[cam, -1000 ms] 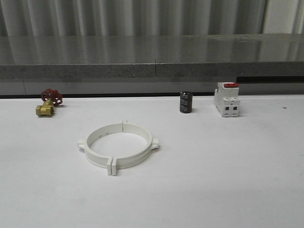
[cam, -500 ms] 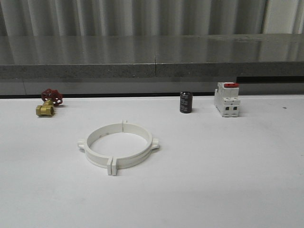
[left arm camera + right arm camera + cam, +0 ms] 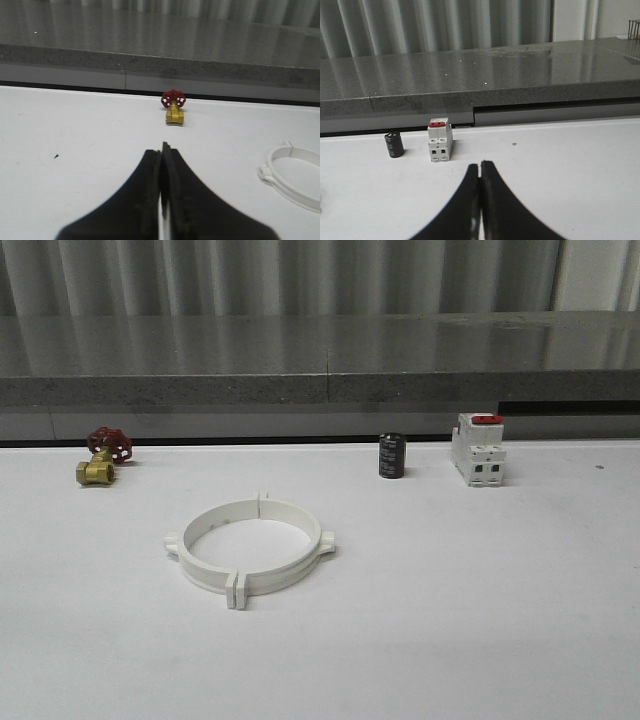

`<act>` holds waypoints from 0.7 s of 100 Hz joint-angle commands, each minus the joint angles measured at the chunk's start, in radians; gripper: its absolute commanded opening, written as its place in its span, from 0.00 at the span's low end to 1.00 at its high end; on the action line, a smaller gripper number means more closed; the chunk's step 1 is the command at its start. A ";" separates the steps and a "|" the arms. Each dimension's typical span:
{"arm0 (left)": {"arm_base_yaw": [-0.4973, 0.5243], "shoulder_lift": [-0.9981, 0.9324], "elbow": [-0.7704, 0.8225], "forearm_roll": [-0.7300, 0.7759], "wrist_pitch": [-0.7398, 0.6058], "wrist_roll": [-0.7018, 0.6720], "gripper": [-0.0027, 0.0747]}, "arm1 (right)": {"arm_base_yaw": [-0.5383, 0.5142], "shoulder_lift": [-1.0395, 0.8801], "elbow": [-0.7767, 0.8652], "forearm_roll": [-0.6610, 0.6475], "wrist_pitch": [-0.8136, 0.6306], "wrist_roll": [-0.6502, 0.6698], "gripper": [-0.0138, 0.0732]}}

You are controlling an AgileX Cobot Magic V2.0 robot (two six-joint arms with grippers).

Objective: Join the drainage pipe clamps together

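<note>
Nothing has moved: drainage pipe clamps [image 3: 249,544] form one white ring; both hands [image 3: 161,150] [image 3: 480,166] closed, empty.

White table [image 3: 480,620] — clamps [image 3: 247,545]; valve [image 3: 101,457]; black cylinder [image 3: 391,455]; white block [image 3: 477,449]

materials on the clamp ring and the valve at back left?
Drainage pipe clamps: look like moulded white plastic, matte, with an even colour and thick, soft-edged tabs and lugs. Valve: the body looks like brass, yellow and slightly shiny; its handwheel is dull red, probably painted metal or plastic, hard to tell.
</note>
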 commanded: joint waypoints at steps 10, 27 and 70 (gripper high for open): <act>0.021 -0.075 0.043 -0.010 -0.109 0.002 0.01 | 0.000 -0.014 -0.016 -0.008 -0.085 -0.002 0.08; 0.019 -0.073 0.045 -0.007 -0.090 0.002 0.01 | 0.000 -0.014 -0.016 -0.008 -0.085 -0.002 0.08; 0.019 -0.073 0.045 -0.006 -0.092 0.002 0.01 | 0.000 -0.014 -0.016 -0.008 -0.085 -0.002 0.08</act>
